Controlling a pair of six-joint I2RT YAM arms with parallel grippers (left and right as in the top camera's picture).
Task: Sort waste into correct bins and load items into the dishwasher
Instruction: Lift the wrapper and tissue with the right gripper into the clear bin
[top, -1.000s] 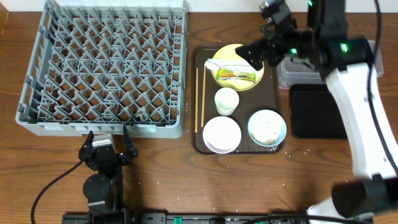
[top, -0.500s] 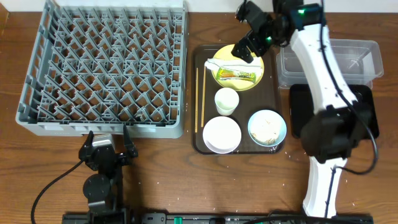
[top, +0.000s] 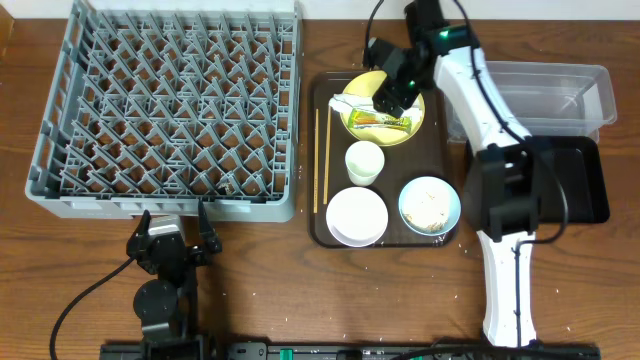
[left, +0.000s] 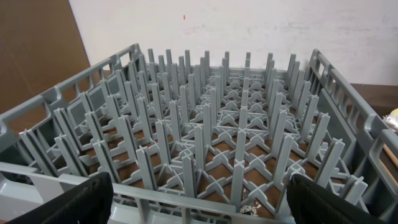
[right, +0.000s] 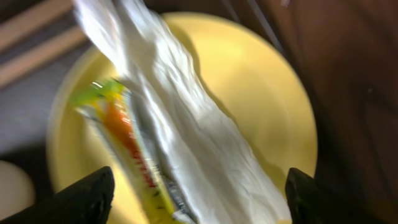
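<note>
The right gripper (right: 202, 196) hangs right over the yellow plate (right: 261, 81), jaws spread wide and holding nothing. Its two fingertips (right: 81, 196) sit on either side of the trash there, so it looks lined up for a pinch. The white folded paper (right: 186, 112) lies as a long strip across the plate, and the green-and-yellow snack wrapper (right: 134, 155) sits alongside it, touching. The wrist view is a bit blurry, so it's hard to say which of the two the jaws would catch first, or whether they'd catch both. That's the risk, if they belong in different bins.

Going outward, the plate sits at the far end of the brown serving tray (top: 440, 150). The small white cup (top: 364, 162) is just near of it. The white bowl (top: 357, 215) and light-blue bowl (top: 430, 204) are at the near end, and the blue one seems to have rice scraps in it. The chopsticks (top: 321, 160) lie along the tray's left edge.

The clear tub (top: 560, 95) and black tray (top: 580, 185) are just right of the serving tray, so it's a short swing from plate to bin. Clearing the waste first makes sense, since the plate can't go in the rack with trash on it.

The dish rack (top: 170, 105) is off to the left with nothing loaded yet. The left gripper (left: 208, 199) is parked at its near edge, jaws wide and empty, probably waiting for dishes.
</note>
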